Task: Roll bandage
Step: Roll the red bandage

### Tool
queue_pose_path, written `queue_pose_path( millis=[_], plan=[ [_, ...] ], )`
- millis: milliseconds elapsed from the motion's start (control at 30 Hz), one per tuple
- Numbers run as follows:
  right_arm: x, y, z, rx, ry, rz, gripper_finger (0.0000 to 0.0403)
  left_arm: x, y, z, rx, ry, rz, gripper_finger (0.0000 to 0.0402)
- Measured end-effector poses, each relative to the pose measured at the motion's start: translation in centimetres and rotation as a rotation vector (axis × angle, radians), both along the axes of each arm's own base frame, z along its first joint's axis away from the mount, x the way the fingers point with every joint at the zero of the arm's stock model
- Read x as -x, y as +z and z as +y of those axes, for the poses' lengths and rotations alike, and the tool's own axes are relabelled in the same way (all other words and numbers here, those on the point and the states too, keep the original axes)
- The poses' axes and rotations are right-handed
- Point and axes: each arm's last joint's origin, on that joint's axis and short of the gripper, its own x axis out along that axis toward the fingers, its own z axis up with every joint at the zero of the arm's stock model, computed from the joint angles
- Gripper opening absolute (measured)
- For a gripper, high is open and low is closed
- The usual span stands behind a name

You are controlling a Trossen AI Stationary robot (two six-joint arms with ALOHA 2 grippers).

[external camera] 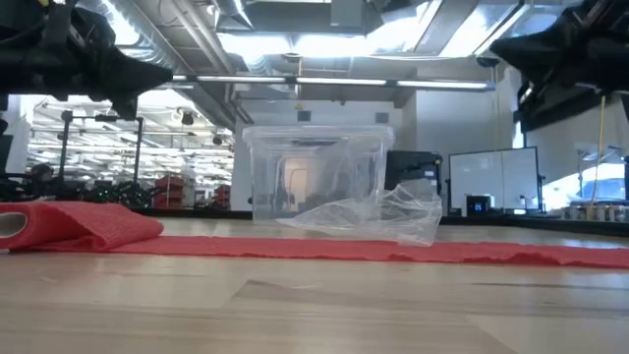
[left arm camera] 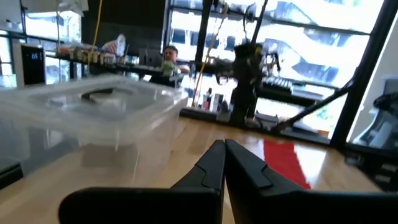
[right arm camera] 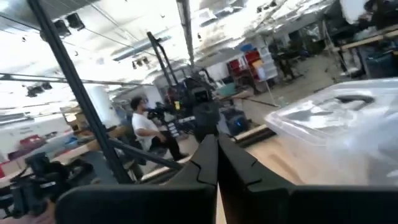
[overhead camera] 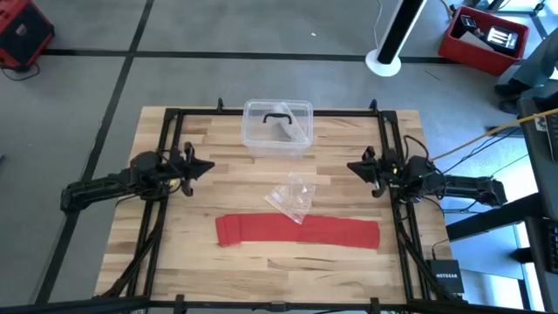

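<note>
Both my grippers, L (overhead camera: 209,165) and R (overhead camera: 352,166), sit pinched closed on nothing, raised at the table's (overhead camera: 174,244) sides. Bandage (overhead camera: 296,230) lies between them toward the front: flat red fabric strip, folded at its L end. Crumpled clear plastic (overhead camera: 292,199) touches it; clear box (overhead camera: 277,126) behind, contents unclear.

High view looks down on the table (overhead camera: 174,253) at a slant; low view sits level at its near edge; both share the clear box (overhead camera: 277,127).
</note>
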Motion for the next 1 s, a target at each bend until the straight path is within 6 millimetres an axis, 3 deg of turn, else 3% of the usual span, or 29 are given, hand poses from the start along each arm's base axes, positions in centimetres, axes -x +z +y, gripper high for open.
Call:
queue_pose_path(
  millis=[167, 333, 533, 633, 733, 1000],
  plan=[
    [-1.8, 0.3, -0.3, 0.0, -0.025, 0.092, 0.0005, 0.2, 1.1, 0.0, 0.047, -0.012, -0.127, 0.0004],
    [-5.2, 2.5, -0.4, 0.057, 0.032, 0.187, 0.0005, 0.3, 1.6, -0.1, 0.067, -0.022, -0.189, 0.0004],
    [-11.6, 6.4, 1.2, 0.221, 0.17, 0.258, 0.0005, 0.2, 2.8, -0.7, 0.107, -0.132, -0.104, 0.0001],
    [-15.2, 7.1, 2.9, 0.312, 0.239, 0.329, 0.0005, -0.4, 3.5, -1.2, 0.128, -0.195, -0.017, 0.0001],
    [-18.6, 6.6, 4.6, 0.374, 0.285, 0.411, 0.0005, -1.2, 3.9, -1.8, 0.156, -0.242, 0.089, 0.0001],
    [-25.7, 1.7, 8.3, 0.408, 0.364, 0.582, 0.0005, -3.4, 4.2, -3.8, 0.36, -0.325, 0.492, 0.0]
  ],
)
